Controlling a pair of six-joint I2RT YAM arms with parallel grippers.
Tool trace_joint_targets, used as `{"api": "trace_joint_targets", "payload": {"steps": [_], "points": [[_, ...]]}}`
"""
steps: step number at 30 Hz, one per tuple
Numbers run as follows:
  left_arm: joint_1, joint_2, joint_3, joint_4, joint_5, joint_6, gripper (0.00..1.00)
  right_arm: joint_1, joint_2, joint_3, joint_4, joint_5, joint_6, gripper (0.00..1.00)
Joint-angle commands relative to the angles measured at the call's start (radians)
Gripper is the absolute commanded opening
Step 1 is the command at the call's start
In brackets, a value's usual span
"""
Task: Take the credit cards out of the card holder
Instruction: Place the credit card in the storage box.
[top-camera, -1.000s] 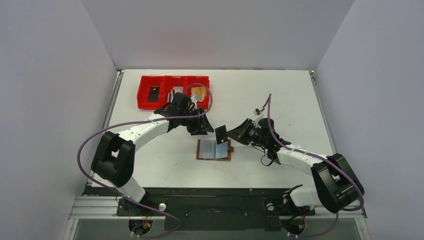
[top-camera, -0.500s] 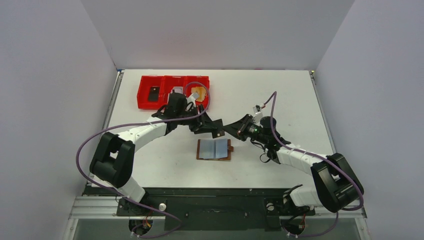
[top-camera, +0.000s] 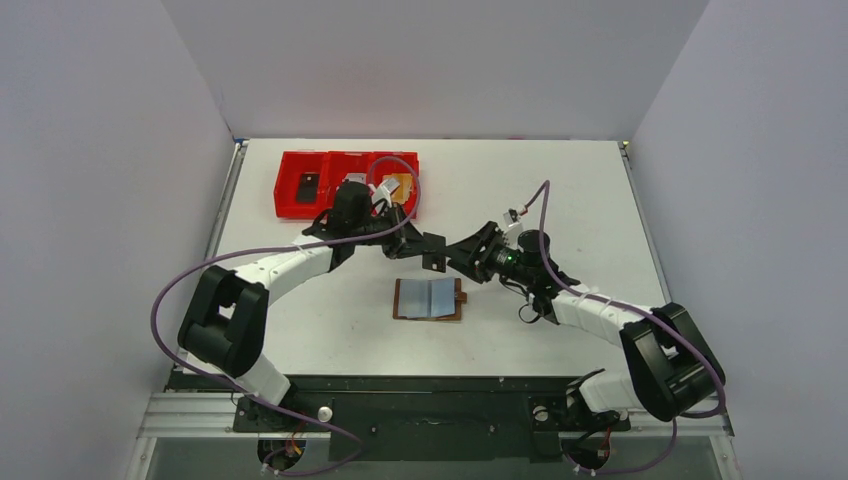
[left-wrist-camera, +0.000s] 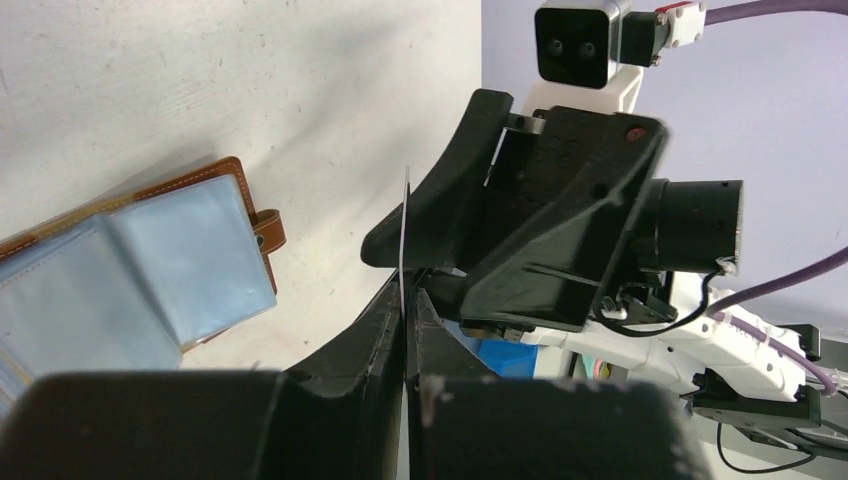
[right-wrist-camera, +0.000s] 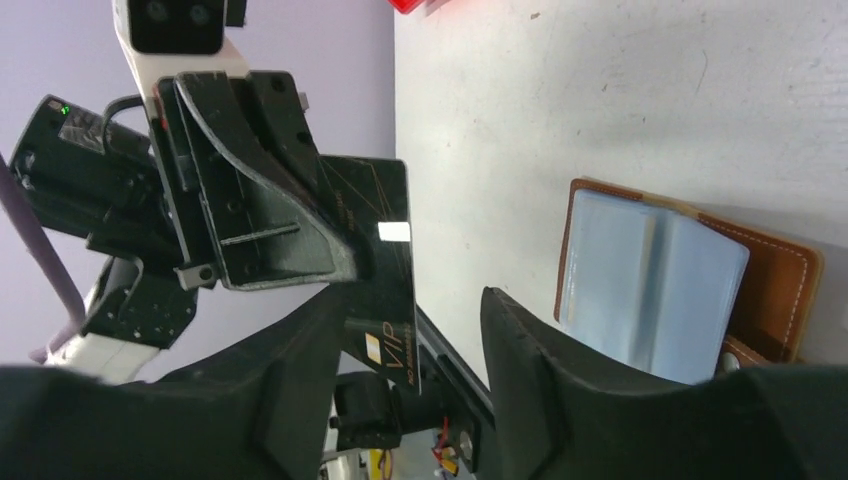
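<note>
I'm at a mid-air handover: the dark card (right-wrist-camera: 380, 250) stands between the two arms, above the table. I judge the safe move is to draw the right gripper (right-wrist-camera: 418, 315) straight back along the card's plane, so its fingers don't drag the card out of the other grip, and only then swing it toward the red tray (top-camera: 283, 205). The left gripper (left-wrist-camera: 407, 300) is pressed together, pinching the card by one edge. The right gripper's jaws stand partly spread either side of the card; whether a finger touches it I cannot tell. The card holder (top-camera: 430, 299) lies open on the table just below
</note>
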Motion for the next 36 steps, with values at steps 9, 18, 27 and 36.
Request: {"api": "trace_joint_targets", "payload": {"steps": [9, 18, 27, 36], "points": [[0.013, -0.073, 0.041, -0.132, -0.123, 0.107, 0.00, 0.007, -0.175, 0.133, -0.420, 0.211, -0.262, 0.76], [0.157, -0.096, 0.204, -0.426, -0.382, 0.242, 0.00, 0.005, -0.257, 0.160, -0.634, 0.350, -0.382, 0.79], [0.349, -0.027, 0.380, -0.488, -0.660, 0.217, 0.00, 0.006, -0.268, 0.172, -0.672, 0.346, -0.410, 0.79], [0.511, 0.187, 0.598, -0.486, -0.753, 0.206, 0.00, 0.008, -0.304, 0.164, -0.708, 0.365, -0.412, 0.79]]}}
